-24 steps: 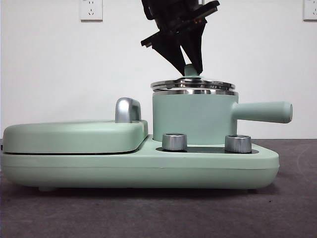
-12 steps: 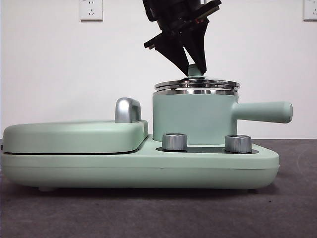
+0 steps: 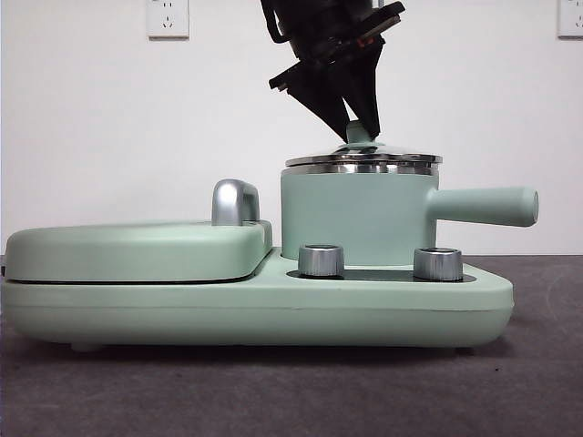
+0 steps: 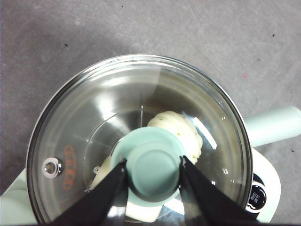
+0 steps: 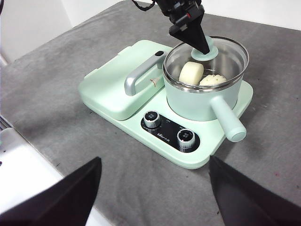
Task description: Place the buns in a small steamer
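The small steamer [image 3: 355, 218] is a mint-green pot with a side handle [image 3: 483, 206], standing on the right of the cooker base. Its glass lid [image 3: 364, 160] lies level on the steel rim. My left gripper [image 3: 355, 123] comes down from above and is shut on the lid's green knob [image 4: 154, 165]. Both buns lie inside the pot: the ridged, green-flecked one [image 4: 181, 129] and the smooth one [image 5: 191, 73] show through the glass. My right gripper [image 5: 155, 197] waits open, high above the table's near side, well apart from the steamer [image 5: 197, 101].
A flat mint-green griddle cover [image 3: 137, 250] with a chrome handle [image 3: 235, 202] fills the left of the base. Two steel dials [image 3: 321, 259] [image 3: 437, 263] stand in front of the pot. Grey table cloth surrounds the cooker; a white ledge [image 5: 28, 174] borders it.
The lid was tilted and slightly raised over the pot; it has come down and now lies flat on the rim. My left gripper lowered with it, still on the knob.
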Available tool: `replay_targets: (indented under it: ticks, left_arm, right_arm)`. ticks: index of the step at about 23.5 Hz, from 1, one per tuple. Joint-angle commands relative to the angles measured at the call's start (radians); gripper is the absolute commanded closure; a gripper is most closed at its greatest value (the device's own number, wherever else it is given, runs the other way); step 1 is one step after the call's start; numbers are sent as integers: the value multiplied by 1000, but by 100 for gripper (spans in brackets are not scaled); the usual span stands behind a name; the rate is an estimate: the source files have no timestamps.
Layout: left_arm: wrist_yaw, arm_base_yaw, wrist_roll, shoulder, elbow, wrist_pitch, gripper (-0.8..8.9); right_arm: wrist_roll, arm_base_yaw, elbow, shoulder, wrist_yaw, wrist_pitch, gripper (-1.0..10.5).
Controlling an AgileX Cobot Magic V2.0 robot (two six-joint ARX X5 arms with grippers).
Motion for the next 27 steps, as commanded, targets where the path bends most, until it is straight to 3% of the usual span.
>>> replay_targets:
  ticks: [1,10,11,14,16,22,27]
  left_arm:
    - [0,-6,24,28,28,-3,789]
    - [-13,-6,-4,28,28,8,778]
    - [-13,-6,-17,28,28,15,728]
    - [-13,-3,-63,17,29,12,354]
    - [-13,2,-66,-12,29,-15,251]
    - [-13,7,-142,-213,5,-240,252]
    - [-13,-2,-160,-527,-257,-241,253]
  right_arm:
    - [15,5,7,4,-1,-1,585]
    - [15,5,7,4,0,-4,585]
    - [15,5,7,4,0,-4,585]
    - [14,5,6,4,0,-4,585]
    - [14,5,6,4,0,-4,585]
    - [14,5,6,4,0,-3,585]
    - [14,5,6,4,-7,-4,586]
